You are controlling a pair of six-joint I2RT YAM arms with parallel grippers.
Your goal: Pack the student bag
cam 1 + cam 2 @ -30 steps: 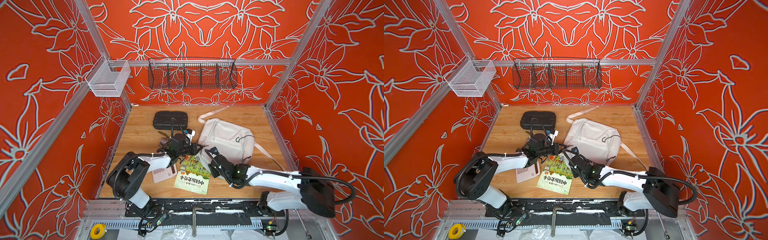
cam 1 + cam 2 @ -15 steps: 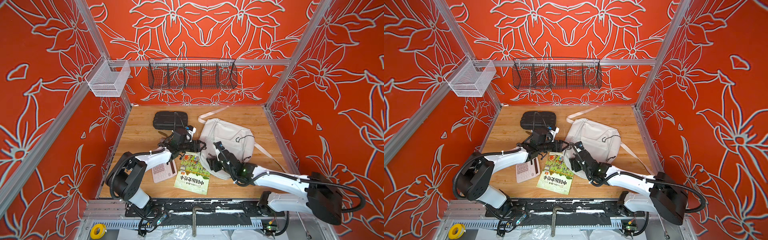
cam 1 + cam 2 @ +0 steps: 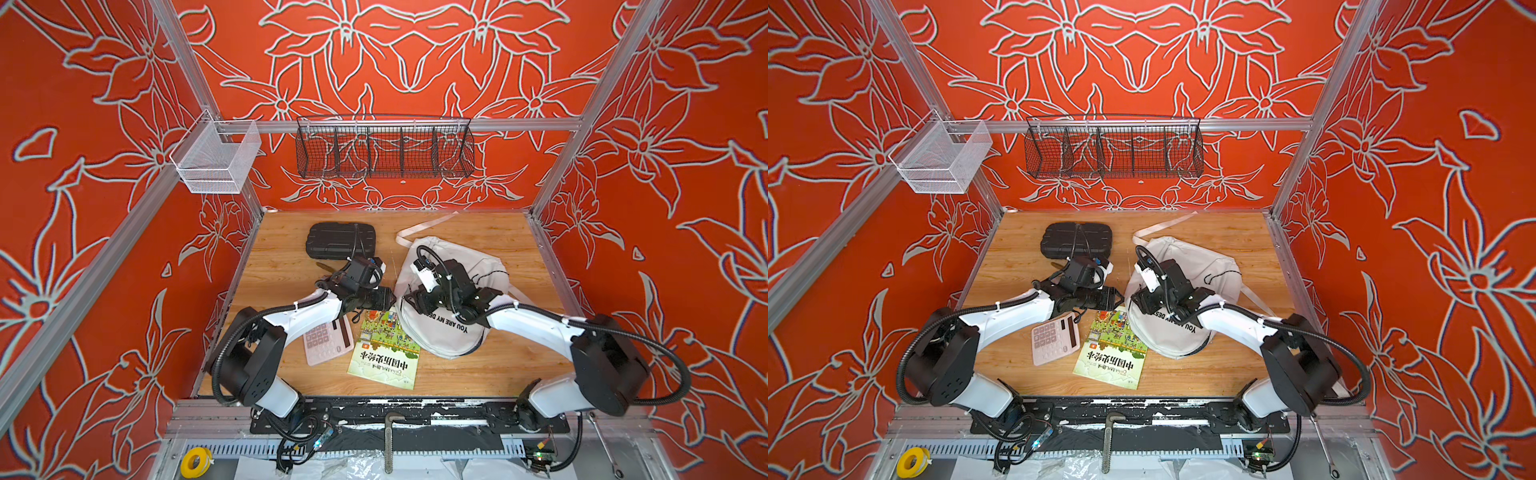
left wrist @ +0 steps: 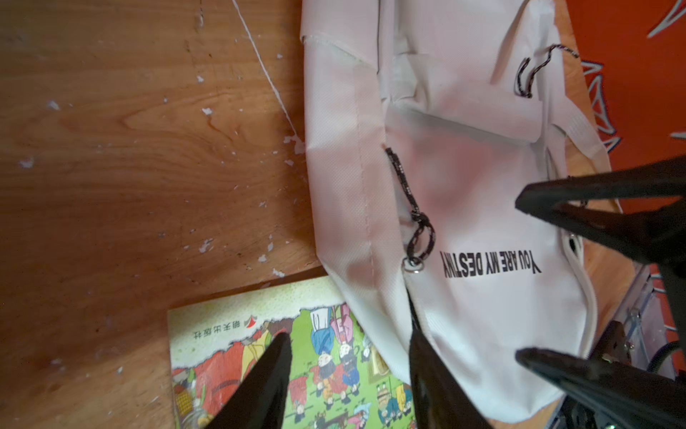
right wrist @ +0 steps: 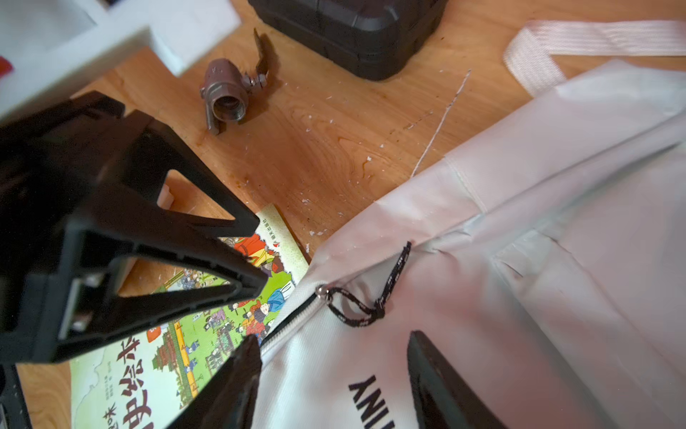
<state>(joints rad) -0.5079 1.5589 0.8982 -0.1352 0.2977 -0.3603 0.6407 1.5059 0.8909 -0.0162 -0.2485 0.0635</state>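
Observation:
The student bag (image 3: 436, 345) (image 3: 1167, 340) lies flat right of centre in both top views, white, print side up. Its black cord zipper pull (image 4: 415, 219) (image 5: 363, 308) rests at the bag's left edge. My left gripper (image 3: 386, 297) (image 4: 349, 356) hangs open over the book's corner and the bag's edge, holding nothing. My right gripper (image 3: 409, 299) (image 5: 330, 356) faces it from the bag side. It is open above the printed fabric just short of the zipper pull, with nothing gripped. The two sets of fingertips stand close together.
A green picture book (image 3: 384, 349) (image 5: 167, 353) lies by the bag's left edge, its corner under the bag. A pink calculator (image 3: 326, 343) lies left of the book. Behind are a black hard case (image 3: 340, 241) (image 5: 352, 29), a small metal valve (image 5: 230, 93) and a loose strap (image 5: 594, 37).
My left gripper was shut and now stands open. The right arm has swung up over the bag. The bag's near end now lies further forward, with its print showing.

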